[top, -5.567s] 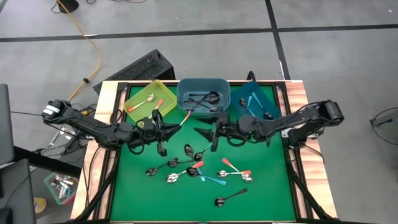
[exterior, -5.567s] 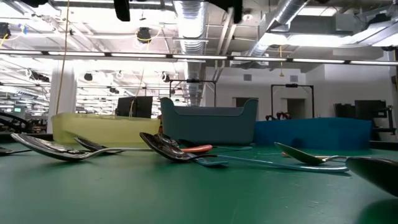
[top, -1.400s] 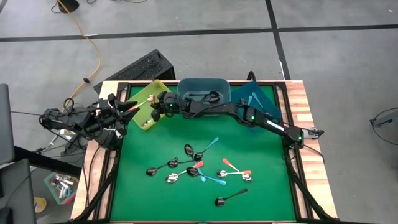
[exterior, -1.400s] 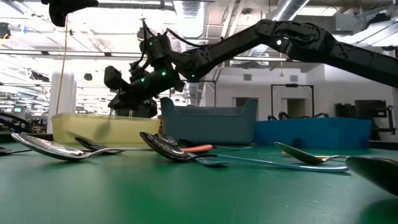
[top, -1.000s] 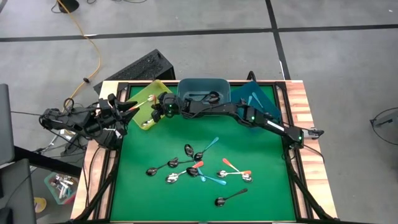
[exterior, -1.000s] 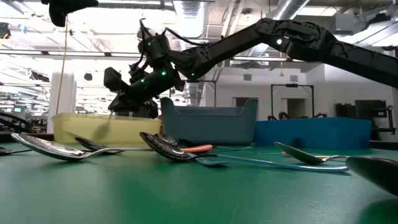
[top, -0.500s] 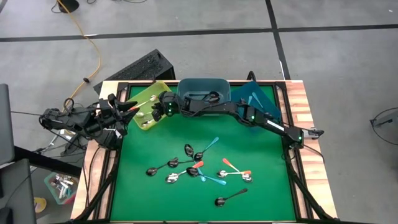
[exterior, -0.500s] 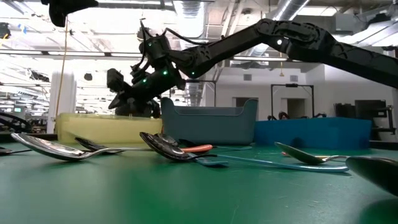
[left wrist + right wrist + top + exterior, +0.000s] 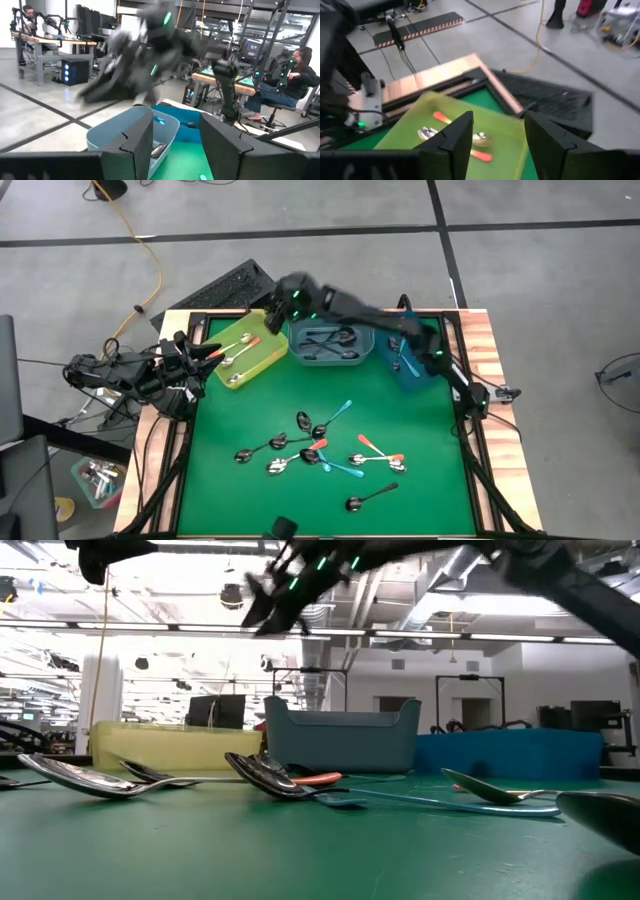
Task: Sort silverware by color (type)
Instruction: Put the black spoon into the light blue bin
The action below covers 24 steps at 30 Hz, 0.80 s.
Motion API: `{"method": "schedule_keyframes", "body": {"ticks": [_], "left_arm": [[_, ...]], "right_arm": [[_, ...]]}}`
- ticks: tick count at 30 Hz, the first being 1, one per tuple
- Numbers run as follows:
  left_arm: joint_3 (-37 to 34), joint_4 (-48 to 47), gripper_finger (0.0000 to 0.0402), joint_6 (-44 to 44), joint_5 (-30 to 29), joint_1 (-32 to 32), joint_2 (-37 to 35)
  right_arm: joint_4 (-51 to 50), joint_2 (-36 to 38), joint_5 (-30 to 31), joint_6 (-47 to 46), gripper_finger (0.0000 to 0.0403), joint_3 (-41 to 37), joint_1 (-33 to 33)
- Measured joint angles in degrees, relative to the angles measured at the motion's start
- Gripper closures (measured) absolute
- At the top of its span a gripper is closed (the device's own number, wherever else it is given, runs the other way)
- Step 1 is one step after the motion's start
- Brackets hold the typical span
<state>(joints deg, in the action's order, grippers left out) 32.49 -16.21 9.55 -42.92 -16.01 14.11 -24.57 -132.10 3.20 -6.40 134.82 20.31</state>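
Several spoons [image 9: 318, 442] lie loose on the green mat, some with orange-red handles, some teal, some dark; the low view shows their bowls [image 9: 262, 773] resting on it. My right gripper [image 9: 276, 300] hangs high over the gap between the yellow bin [image 9: 243, 348] and the grey bin [image 9: 328, 340]. It is open with nothing between its fingers [image 9: 498, 118]. My left gripper [image 9: 208, 352] waits at the table's left edge beside the yellow bin, level and open [image 9: 175, 116], also empty.
The yellow bin holds orange-handled spoons [image 9: 454, 135], the grey bin dark ones [image 9: 330, 340], the blue bin [image 9: 408, 350] teal ones. All three stand along the far edge. The wooden table rim [image 9: 480, 340] frames the mat. People sit in the room beyond [image 9: 297, 70].
My right gripper has risen fast from low over the yellow bin to high above the bins, moving toward the far edge and a little right. The right arm has lifted clear of the bin row with it. The spoons on the mat have stayed put.
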Motion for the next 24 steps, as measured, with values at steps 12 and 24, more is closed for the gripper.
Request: {"method": "schedule_keyframes", "body": {"ticks": [12, 24], "left_arm": [[0.0, -3.9, 0.0258, 3.4, 0.0, 0.0, 0.1], [0.0, -10.2, 0.0258, 10.8, -0.7, 0.0, 0.2]], "right_arm": [[-37.7, 30.3, 8.5, 5.0, 0.0230, 0.0, -2.0], [-60.5, 45.5, 12.7, -15.1, 0.0230, -9.6, -21.4]]}}
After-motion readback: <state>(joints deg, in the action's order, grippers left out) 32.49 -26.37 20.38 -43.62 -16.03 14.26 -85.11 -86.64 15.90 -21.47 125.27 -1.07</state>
